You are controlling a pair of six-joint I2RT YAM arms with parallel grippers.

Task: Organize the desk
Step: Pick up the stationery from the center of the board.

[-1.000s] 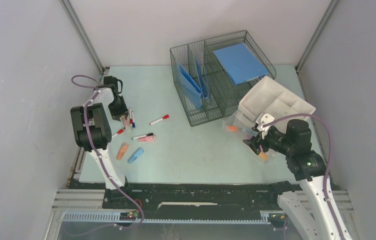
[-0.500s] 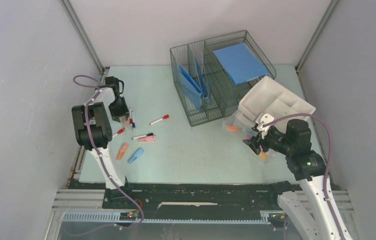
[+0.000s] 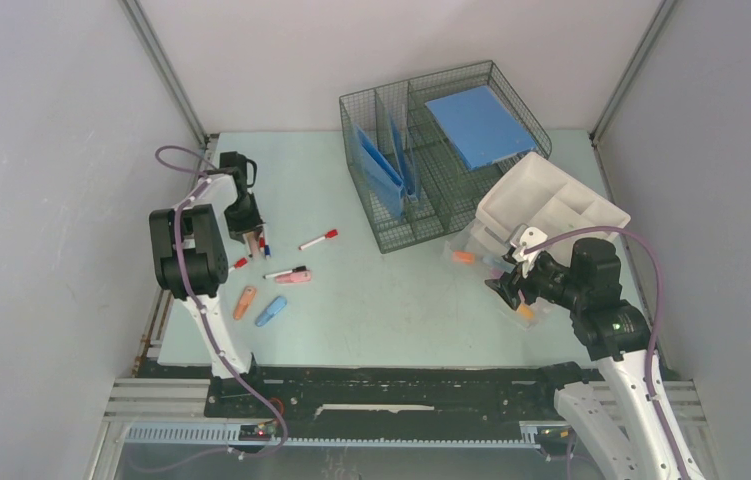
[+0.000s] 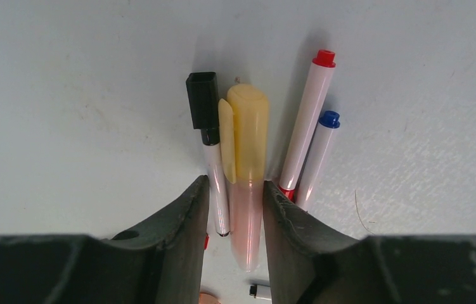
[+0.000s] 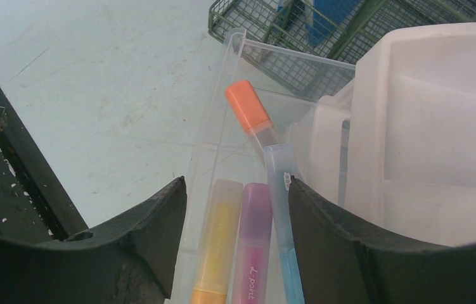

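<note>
The pale mint-green desk [image 3: 381, 300] holds loose pens at its left. My left gripper [image 3: 251, 238] is low over them. In the left wrist view [image 4: 235, 209] its jaws are partly open around a pink highlighter with a pale yellow cap [image 4: 248, 139] and a white marker with a black cap [image 4: 205, 107] pressed beside it. My right gripper [image 3: 511, 290] is open and empty [image 5: 235, 209] over a clear tray [image 5: 213, 133] holding yellow [image 5: 219, 234], pink [image 5: 253, 240], blue [image 5: 281, 190] and orange-capped [image 5: 248, 111] highlighters.
Red-capped [image 4: 308, 120] and blue-capped [image 4: 321, 152] markers lie just right of the left fingers. More pens lie loose: red-capped marker [image 3: 318, 239], pink [image 3: 294, 277], orange [image 3: 244, 302], blue [image 3: 271, 310]. A wire basket [image 3: 391, 215] with blue folders [image 3: 479, 125] and a tilted white organizer [image 3: 551, 205] stand at the right.
My left gripper has shifted a little right and toward the far side among the pens. The right arm has not moved.
</note>
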